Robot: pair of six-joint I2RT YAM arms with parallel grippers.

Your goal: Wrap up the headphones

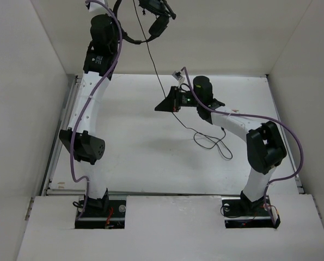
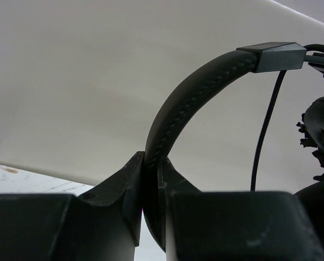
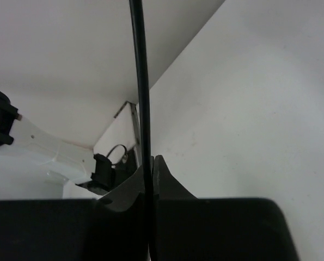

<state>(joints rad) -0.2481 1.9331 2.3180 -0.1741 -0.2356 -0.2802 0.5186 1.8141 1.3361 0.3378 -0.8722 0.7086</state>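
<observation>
Table (image 1: 151, 157) first: white, w/ only the slack end of the cable lying on it in loose loops, beside right arm's forearm. Headphones (image 1: 159, 24) aren't on it. They hang high up by the far wall, held by left gripper (image 2: 151, 173), whose tips are clamped on the padded headband (image 2: 197, 89) approx mid-arc. Earcup (image 2: 321, 122) dangles off to one side.

Headset prob. light. Band looks stiff but springy, and the stitched padding should give decent grip, so band is the right hold for the body.

Cable (image 3: 140, 81) runs fairly straight down from the headset to right gripper (image 3: 150, 169), which is closed and pinching the thin cord between its tips. Cord is limp, thin, prob. slippery: likely to slide thru a loose pinch, and could strain at the earcup joint if tugged hard. Plugs too small to make out.
</observation>
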